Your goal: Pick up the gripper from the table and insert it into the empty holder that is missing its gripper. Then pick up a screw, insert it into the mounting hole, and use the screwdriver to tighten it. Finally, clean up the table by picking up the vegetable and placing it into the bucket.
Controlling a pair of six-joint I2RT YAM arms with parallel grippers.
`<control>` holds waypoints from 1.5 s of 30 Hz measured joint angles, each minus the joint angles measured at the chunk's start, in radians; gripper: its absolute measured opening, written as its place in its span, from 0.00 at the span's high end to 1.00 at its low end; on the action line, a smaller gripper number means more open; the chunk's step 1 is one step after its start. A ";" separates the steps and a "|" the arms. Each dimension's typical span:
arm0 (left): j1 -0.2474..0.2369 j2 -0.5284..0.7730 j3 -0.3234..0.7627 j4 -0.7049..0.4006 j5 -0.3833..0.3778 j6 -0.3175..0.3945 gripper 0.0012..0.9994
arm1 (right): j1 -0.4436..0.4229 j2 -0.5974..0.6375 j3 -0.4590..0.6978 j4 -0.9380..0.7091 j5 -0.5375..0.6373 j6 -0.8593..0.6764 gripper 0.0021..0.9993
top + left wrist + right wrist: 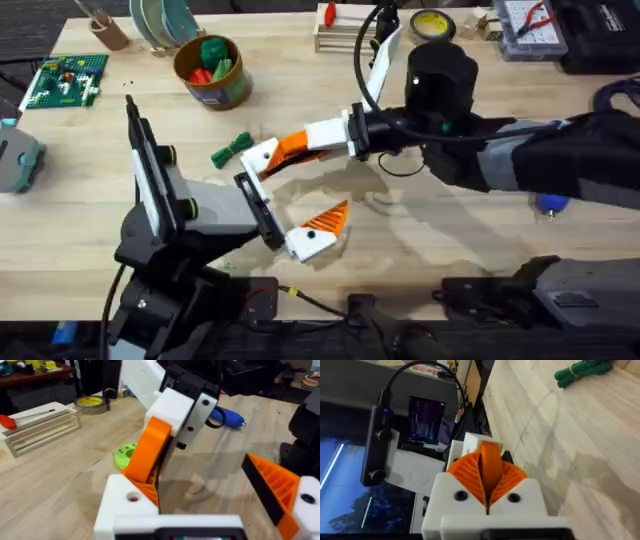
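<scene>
Evidently the two arms are working as a pair, one offering the mount and the other bringing the part. The left gripper [285,198] is spread wide over the middle of the table, which turns its bare white finger block, the holder [258,158], out toward the other arm, while its second finger [318,232], fitted with an orange tip, stands well clear. The right gripper [300,145] reaches across from the right with its ribbed pads clamped on the gripper [290,147], the loose orange wedge, held edge-on so that its narrow end leads. From the left wrist the wedge [150,450] leans against the holder [125,502] just beside the mounting hole [133,497]. It touches the block, but I judge it not fully seated, since it sits tilted. The wide stance of the left fingers probably gives the right arm room to push without striking the fitted tip. Screwing and tidying look undone: the screwdriver [227,416] lies on the table beyond the joined fingers, and the vegetable [232,150] rests on the wood just beside the holder, apart from the bucket [210,70] near the far edge. I cannot make out a screw.
</scene>
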 joint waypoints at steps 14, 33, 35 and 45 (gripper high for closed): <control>0.006 0.000 0.002 -0.001 -0.048 -0.009 0.01 | 0.050 0.000 0.010 0.003 0.102 -0.013 1.00; 0.003 -0.004 0.005 -0.005 0.045 0.012 0.01 | -0.029 0.012 0.015 -0.016 -0.143 -0.014 0.94; -0.001 -0.004 0.005 -0.005 0.060 0.015 0.01 | -0.039 0.015 0.015 -0.017 -0.176 -0.013 0.90; -0.008 -0.004 0.005 0.000 0.114 0.031 0.01 | -0.061 0.015 0.015 -0.020 -0.287 -0.012 0.75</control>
